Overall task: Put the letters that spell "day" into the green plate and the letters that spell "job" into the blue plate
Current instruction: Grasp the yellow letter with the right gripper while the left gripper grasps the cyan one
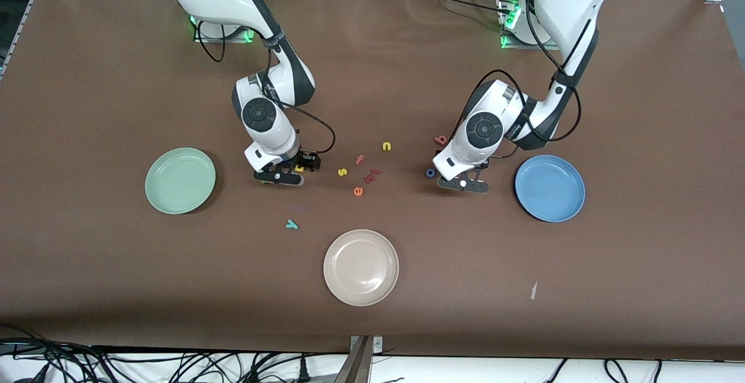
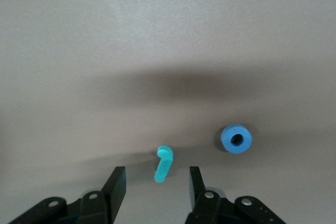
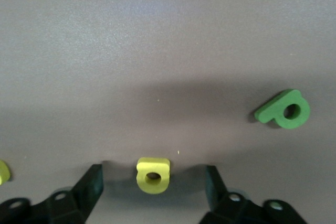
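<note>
Both hands sit low at the brown table with fingers apart: the left hand (image 2: 155, 184) straddles the teal hooked foam "j" (image 2: 163, 163), while the right hand (image 3: 152, 187) brackets the yellow foam "d" (image 3: 153, 174).

Beige plate (image 1: 361, 267) sitting on the brown table (image 1: 87, 278), nearest the front camera. Loose foam letters lying at mid-table: yellow "s" (image 1: 342, 172); yellow "n" (image 1: 386, 146) at its 2 o'clock; red "f" (image 1: 359, 159) between them; orange "e" (image 1: 358, 191) at 5 o'clock of the "s".
</note>
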